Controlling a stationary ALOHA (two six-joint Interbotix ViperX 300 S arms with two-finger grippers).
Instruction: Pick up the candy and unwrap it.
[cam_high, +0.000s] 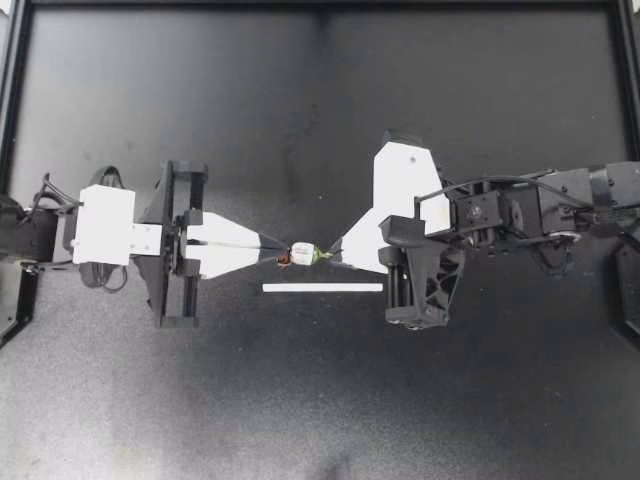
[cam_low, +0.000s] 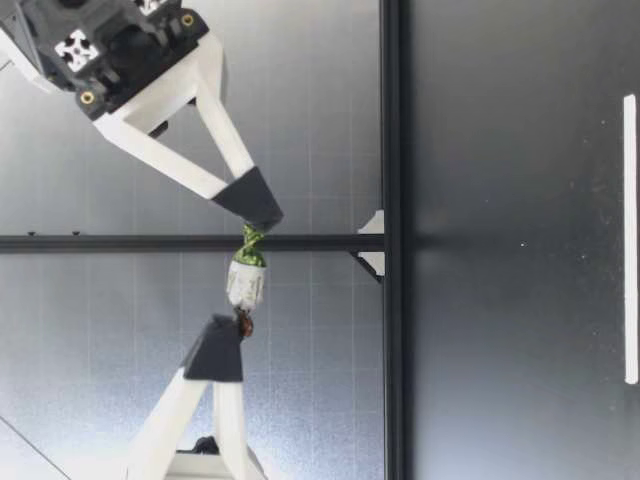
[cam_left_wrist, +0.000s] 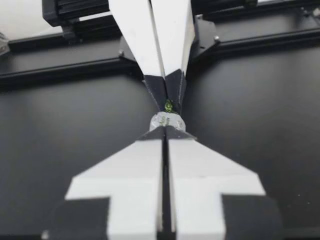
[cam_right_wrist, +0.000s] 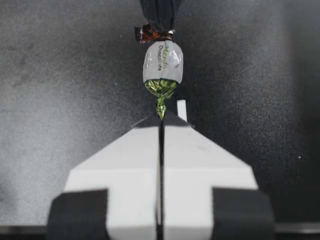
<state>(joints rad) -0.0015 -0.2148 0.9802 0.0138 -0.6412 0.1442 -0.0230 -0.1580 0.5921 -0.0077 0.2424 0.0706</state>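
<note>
The candy (cam_high: 303, 253) hangs above the table (cam_high: 150, 400) between both arms. My left gripper (cam_high: 277, 257) pinches its brown twisted end, my right gripper (cam_high: 336, 254) its green one, near a white strip (cam_high: 322, 288)

Shows a matte black table surface (cam_high: 150, 400) bordered along its edges by black metal frame rails (cam_high: 12, 90). Carries a thin straight white strip (cam_high: 323, 288), flat near the middle of the surface, parallel to the long edges and well apart from every rail. Beyond the edge farthest from the low camera: a pale gridded backdrop panel (cam_low: 300, 100), a black upright post (cam_low: 100, 243), and a small white bracket (cam_low: 373, 245) at the post's foot.
</note>
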